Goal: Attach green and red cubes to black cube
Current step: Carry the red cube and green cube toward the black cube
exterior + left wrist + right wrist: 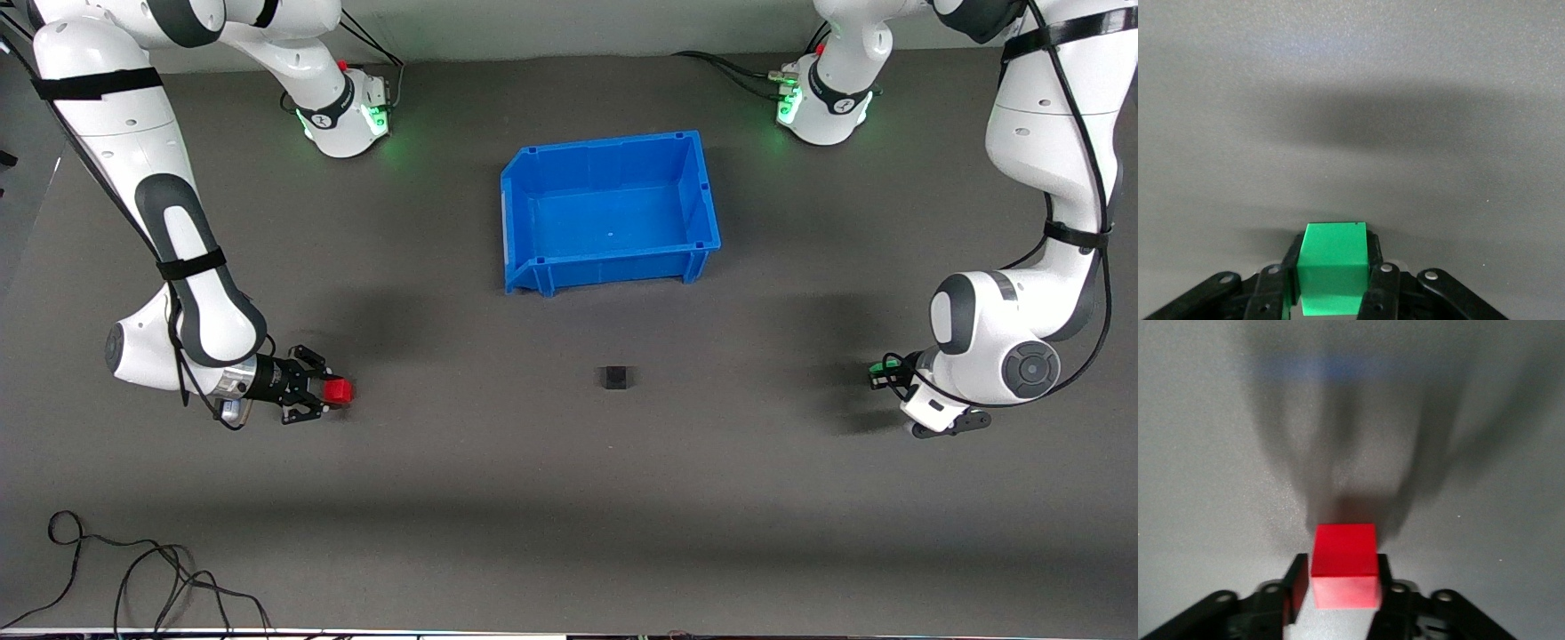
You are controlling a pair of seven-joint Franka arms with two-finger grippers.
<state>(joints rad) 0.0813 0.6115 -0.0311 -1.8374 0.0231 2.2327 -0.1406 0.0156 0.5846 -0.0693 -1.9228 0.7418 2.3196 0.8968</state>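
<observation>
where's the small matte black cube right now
The small matte black cube sits alone on the dark table, nearer the front camera than the blue plastic bin, roughly midway between the two grippers.

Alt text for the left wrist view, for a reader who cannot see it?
The left gripper is shut on the green cube, one black finger against each side. Ahead lies bare grey table crossed by a soft dark shadow.

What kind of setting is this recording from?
Likely a robotics lab bench: a dark mat-covered table, an empty blue bin, loose cables. The left gripper holds the green cube, the right gripper is closing on the red cube; a black cube lies between.
</observation>
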